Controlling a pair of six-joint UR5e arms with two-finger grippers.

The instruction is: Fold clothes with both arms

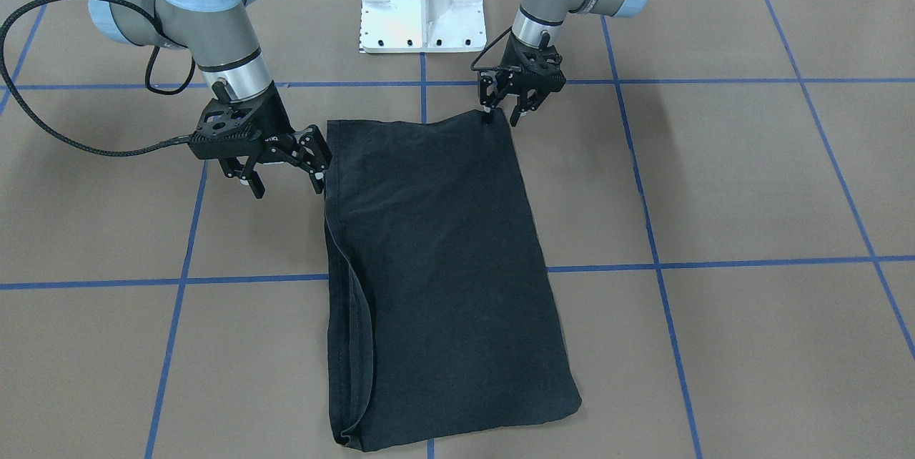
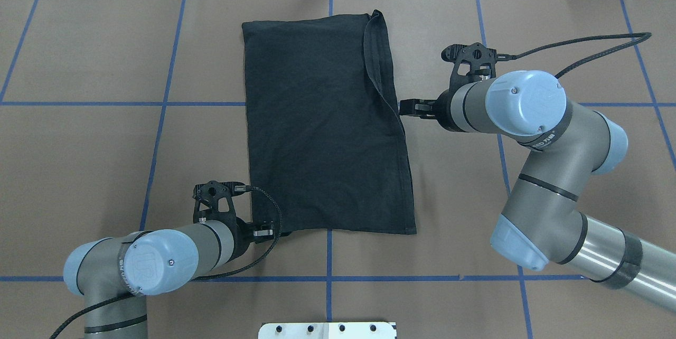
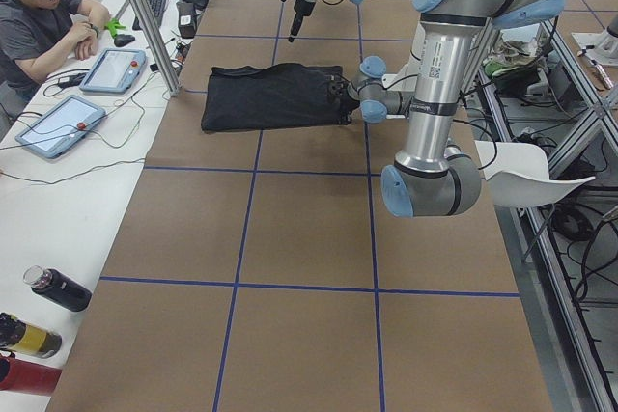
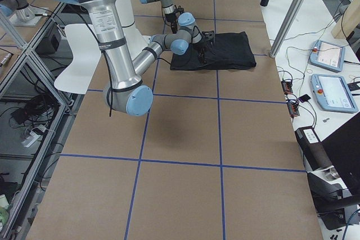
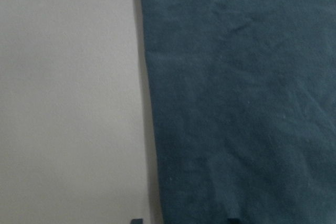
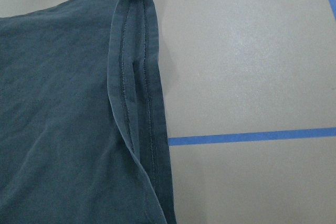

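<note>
The clothes are one black T-shirt (image 1: 436,259) (image 2: 322,128), folded into a long rectangle with its plain side up, flat on the brown table. A doubled hem strip (image 6: 137,103) runs along the edge on my right. My left gripper (image 1: 502,114) (image 2: 264,233) is open at the shirt's near corner on my left, one fingertip touching the cloth. In the left wrist view its two fingertips straddle the shirt's edge (image 5: 152,129). My right gripper (image 1: 286,184) (image 2: 414,108) is wide open beside the right edge, held well above the table.
The white bolted pedestal (image 1: 423,8) stands at the table's robot side. Blue tape lines (image 1: 650,230) grid the brown surface. A person (image 3: 39,16) sits at a side bench with tablets (image 3: 58,124); bottles (image 3: 58,288) lie there too.
</note>
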